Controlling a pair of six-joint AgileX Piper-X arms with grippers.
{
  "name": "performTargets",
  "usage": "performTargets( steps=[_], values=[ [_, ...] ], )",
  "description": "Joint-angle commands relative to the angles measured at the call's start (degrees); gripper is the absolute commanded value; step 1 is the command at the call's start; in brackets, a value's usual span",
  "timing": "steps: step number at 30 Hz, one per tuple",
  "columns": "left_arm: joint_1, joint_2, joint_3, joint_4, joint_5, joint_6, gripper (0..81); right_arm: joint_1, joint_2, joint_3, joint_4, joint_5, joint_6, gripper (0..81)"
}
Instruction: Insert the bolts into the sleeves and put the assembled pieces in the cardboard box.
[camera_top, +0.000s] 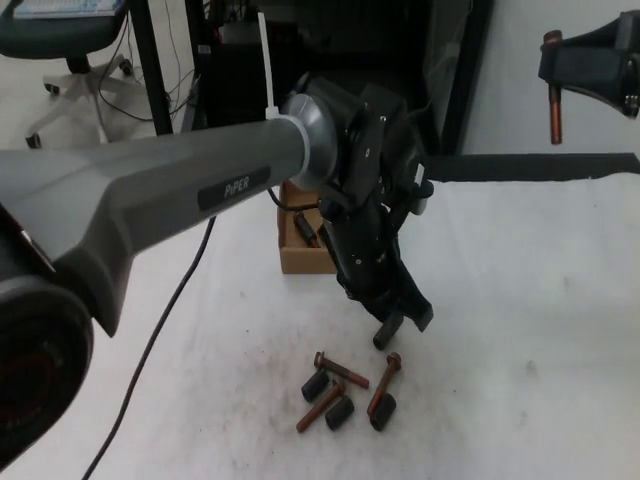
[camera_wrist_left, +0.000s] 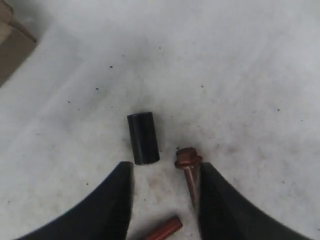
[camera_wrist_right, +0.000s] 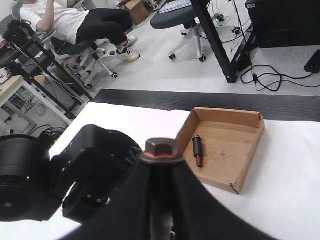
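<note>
Step in hand, as I judge it: picking up a sleeve for the next insertion.

Left claw (camera_wrist_left: 166, 169) is spread, hanging low over the white tabletop (camera_top: 520, 300). Black sleeve (camera_wrist_left: 143, 138) lies on its side just ahead of the gap between the fingers, not gripped. Loose copper bolt (camera_wrist_left: 188, 167) lies right beside one finger.

Right claw (camera_wrist_right: 160, 175) is held high and well apart, pinching a hex-head bolt (camera_wrist_right: 160, 149) near its head.

Cardboard box (camera_wrist_right: 227, 114) sits beyond the heap of loose parts (camera_top: 345, 390), one assembled piece (camera_wrist_right: 197, 151) in it.

Next move probably calls for:
- left claw forward so the sleeve sits between the fingers
- close without catching the neighbouring bolt
- lift and present the bore to the held bolt

Risk: the sleeve could roll.

Writing: printed label (camera_top: 235, 187) on the left arm's casing, a maker's mark, left unread. Nothing else legible.
</note>
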Motion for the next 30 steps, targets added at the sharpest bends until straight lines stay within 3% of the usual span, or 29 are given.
performTargets(
  steps=[1,30],
  values=[
    [-0.12,0.91,-0.64,-3.40,-1.21,-1.35,39.9,-0.24,-0.58,-0.27,-0.02,-0.44,-0.53,0.9],
    [-0.12,6.32,-0.74,-4.28,-1.21,-1.20,39.8,-0.24,-0.58,-0.27,1.94,-0.44,-0.66,0.9]
  ],
)
